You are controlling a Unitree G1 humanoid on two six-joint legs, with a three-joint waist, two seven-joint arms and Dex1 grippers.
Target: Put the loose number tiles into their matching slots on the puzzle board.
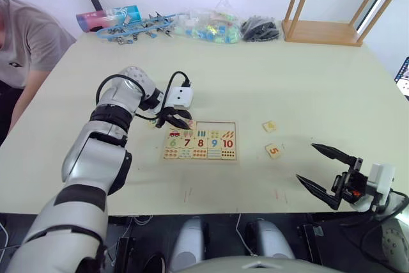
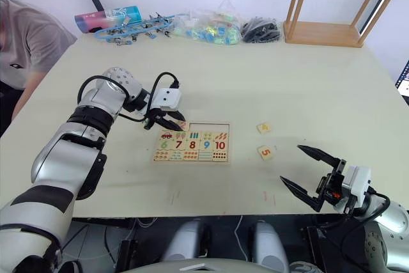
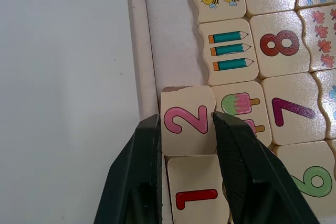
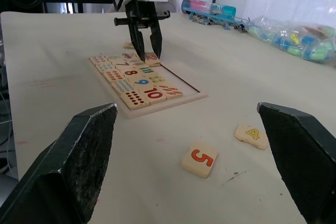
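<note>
Black fingers of the left gripper are clamped on the pink 2 tile, one finger on each side edge, holding it over the far-left part of the board. The 2 sits just beside the red 1 tile, which already lies in the far row, and partly over the bare slot strip that runs on along that row; the tile looks slightly skewed and not yet seated flat. Beyond the grip, the nearer rows hold picture tiles and the numbers 6 to 10. To the right of the board, well apart from it, the yellow 4 tile and the orange 5 tile lie loose on the table, the 5 nearer the robot. A further small tile seems to lie just left of the board, its digit hidden. The right gripper hovers at the near right edge with fingers wide apart and empty. Risk, as a judgement: if the 2 is released while skewed, a corner may ride on the 1 or on the frame and stay proud; pressing down could also nudge the 1 or slide the unfixed board.
</note>
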